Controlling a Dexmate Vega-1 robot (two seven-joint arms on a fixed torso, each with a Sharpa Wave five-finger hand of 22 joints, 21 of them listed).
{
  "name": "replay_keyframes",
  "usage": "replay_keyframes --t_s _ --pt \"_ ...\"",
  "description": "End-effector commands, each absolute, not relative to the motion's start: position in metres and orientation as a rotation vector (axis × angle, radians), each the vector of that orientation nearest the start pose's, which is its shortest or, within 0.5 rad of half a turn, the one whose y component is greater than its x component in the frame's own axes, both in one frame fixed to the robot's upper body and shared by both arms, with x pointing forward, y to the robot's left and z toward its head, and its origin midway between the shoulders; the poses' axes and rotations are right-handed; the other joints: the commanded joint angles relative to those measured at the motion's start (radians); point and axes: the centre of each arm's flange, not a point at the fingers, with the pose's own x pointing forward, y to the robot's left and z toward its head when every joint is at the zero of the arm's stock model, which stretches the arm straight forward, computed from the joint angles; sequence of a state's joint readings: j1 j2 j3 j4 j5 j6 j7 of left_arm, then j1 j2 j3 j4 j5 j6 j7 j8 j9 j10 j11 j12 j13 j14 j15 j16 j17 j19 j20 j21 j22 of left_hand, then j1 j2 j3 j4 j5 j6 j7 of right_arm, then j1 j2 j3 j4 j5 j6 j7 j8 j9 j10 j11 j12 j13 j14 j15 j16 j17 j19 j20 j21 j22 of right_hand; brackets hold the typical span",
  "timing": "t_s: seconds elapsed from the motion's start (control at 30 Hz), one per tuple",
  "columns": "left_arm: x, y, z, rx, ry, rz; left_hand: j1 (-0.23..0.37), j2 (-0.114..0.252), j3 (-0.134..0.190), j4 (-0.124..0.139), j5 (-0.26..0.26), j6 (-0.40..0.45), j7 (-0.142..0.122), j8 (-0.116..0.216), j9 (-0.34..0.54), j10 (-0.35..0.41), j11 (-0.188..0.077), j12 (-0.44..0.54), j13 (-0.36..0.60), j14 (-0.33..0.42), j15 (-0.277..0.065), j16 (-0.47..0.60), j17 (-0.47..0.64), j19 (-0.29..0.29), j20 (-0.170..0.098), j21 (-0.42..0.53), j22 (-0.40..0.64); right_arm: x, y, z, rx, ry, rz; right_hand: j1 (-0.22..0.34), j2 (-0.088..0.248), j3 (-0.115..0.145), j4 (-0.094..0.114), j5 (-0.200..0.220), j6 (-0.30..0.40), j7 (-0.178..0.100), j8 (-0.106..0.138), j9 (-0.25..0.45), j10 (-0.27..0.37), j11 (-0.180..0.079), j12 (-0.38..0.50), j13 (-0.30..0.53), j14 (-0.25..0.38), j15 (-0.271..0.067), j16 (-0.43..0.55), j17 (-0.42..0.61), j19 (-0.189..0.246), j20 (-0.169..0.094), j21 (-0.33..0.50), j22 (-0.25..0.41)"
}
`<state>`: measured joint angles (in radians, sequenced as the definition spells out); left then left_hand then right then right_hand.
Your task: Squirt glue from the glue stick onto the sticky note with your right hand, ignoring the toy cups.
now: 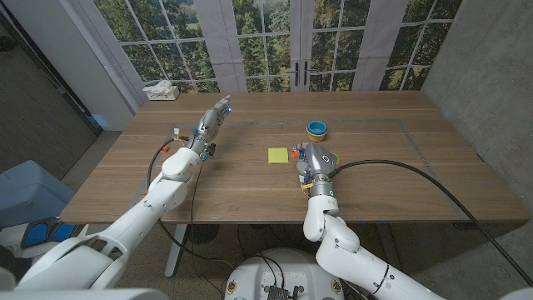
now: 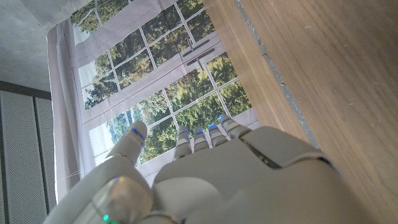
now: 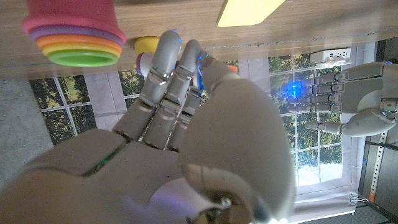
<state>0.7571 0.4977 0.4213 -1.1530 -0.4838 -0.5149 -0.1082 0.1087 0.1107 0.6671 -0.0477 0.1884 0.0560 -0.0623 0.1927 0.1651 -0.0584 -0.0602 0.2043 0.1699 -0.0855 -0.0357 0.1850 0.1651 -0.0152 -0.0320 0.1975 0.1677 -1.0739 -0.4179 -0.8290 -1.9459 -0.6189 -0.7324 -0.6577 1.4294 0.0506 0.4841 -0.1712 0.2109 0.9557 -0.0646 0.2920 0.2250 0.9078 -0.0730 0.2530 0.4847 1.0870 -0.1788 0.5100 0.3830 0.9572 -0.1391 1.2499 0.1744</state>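
Right now the wooden table (image 1: 250, 187) has a yellow sticky note (image 1: 278, 156) lying flat near its middle. Just beside the note, on the robot's right, sits the right hand (image 1: 316, 160). A small orange bit peeks out at the edge of this hand, next to the note. In the right wrist view the right hand (image 3: 186, 124) has its fingers (image 3: 168, 68) close together and pointing toward the yellow cup of a stack farther back. The orange bit may be the glue stick, but it is too hidden to be sure. I cannot tell if the fingers are grasping it or only touching it. The sticky note (image 3: 249, 11) shows close by in that view too.

Behind the right hand, farther back on the table, stands a stack of toy cups (image 1: 316, 129). From the head view the top one looks blue with yellow below. In the right wrist view another stack, just right of the right hand, shows pink, purple, orange, yellow and green rims.

The left hand (image 1: 212, 121) is well apart from the note, raised over the robot's left part of the table. Its fingers (image 2: 199, 138) are stretched out straight and spread a little, and it holds nothing. A tissue box (image 1: 161, 91) sits at the far left corner.
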Motion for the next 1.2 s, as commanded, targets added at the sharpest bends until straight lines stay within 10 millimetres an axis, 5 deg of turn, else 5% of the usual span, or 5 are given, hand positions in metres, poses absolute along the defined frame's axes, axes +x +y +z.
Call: replay_keyframes --t_s 0.03,0.3,0.77,1.0,1.2 --pt "0.639 0.275 -0.006 0.293 -0.782 -0.224 0.011 0.084 0.011 0.012 0.002 0.003 0.008 -0.001 0.006 0.012 -0.003 0.006 0.004 0.007 -0.024 0.002 0.005 0.008 -0.045 0.008 0.004 0.506 -0.089 -0.108 -0.921 -0.634 -0.391 0.005 0.010 -0.003 0.000 0.006 0.129 0.122 -0.004 0.003 0.075 0.061 0.000 0.006 0.017 -0.038 0.001 0.003 0.002 -0.089 -0.001 0.002" --pt "0.633 0.271 -0.009 0.375 -0.776 -0.205 0.017 0.088 0.024 0.023 0.004 0.008 -0.010 -0.005 0.006 0.021 -0.036 0.002 0.004 0.007 -0.027 -0.001 0.005 0.008 -0.042 0.005 0.004 0.507 -0.090 -0.110 -0.879 -0.659 -0.373 0.005 0.011 -0.002 0.000 0.007 0.129 0.121 -0.006 0.004 0.076 0.061 0.000 0.008 0.017 -0.039 0.001 0.006 0.001 -0.089 -0.003 0.003" --pt "0.621 0.261 -0.014 0.498 -0.774 -0.194 0.026 0.082 0.033 0.028 0.003 -0.025 -0.003 -0.018 0.007 -0.002 -0.020 -0.013 0.004 -0.015 -0.049 -0.010 0.004 0.002 -0.051 -0.001 0.004 0.509 -0.090 -0.112 -0.807 -0.699 -0.350 0.001 0.010 -0.003 0.002 0.008 0.133 0.121 -0.010 0.005 0.076 0.060 -0.002 0.010 0.016 -0.037 -0.001 0.008 0.001 -0.089 -0.006 0.003" --pt "0.614 0.255 -0.018 0.557 -0.780 -0.188 0.029 0.081 0.034 0.030 0.002 -0.040 -0.018 -0.020 0.007 -0.024 -0.038 -0.020 0.004 -0.020 -0.055 -0.010 0.004 0.000 -0.053 -0.004 0.004 0.509 -0.091 -0.112 -0.775 -0.717 -0.341 0.001 0.009 -0.003 0.001 0.008 0.133 0.120 -0.012 0.004 0.075 0.059 -0.003 0.011 0.017 -0.038 0.000 0.011 0.002 -0.089 -0.008 0.004" --pt "0.609 0.254 -0.022 0.568 -0.779 -0.176 0.034 0.079 0.036 0.030 0.000 -0.033 -0.016 -0.014 0.007 -0.020 -0.029 -0.017 0.004 -0.028 -0.055 -0.011 0.003 -0.035 -0.019 -0.015 0.004 0.508 -0.092 -0.111 -0.743 -0.733 -0.343 0.001 0.009 -0.003 0.001 0.008 0.134 0.120 -0.014 0.005 0.077 0.050 -0.003 0.012 0.017 -0.039 0.000 0.013 0.002 -0.089 -0.009 0.004"
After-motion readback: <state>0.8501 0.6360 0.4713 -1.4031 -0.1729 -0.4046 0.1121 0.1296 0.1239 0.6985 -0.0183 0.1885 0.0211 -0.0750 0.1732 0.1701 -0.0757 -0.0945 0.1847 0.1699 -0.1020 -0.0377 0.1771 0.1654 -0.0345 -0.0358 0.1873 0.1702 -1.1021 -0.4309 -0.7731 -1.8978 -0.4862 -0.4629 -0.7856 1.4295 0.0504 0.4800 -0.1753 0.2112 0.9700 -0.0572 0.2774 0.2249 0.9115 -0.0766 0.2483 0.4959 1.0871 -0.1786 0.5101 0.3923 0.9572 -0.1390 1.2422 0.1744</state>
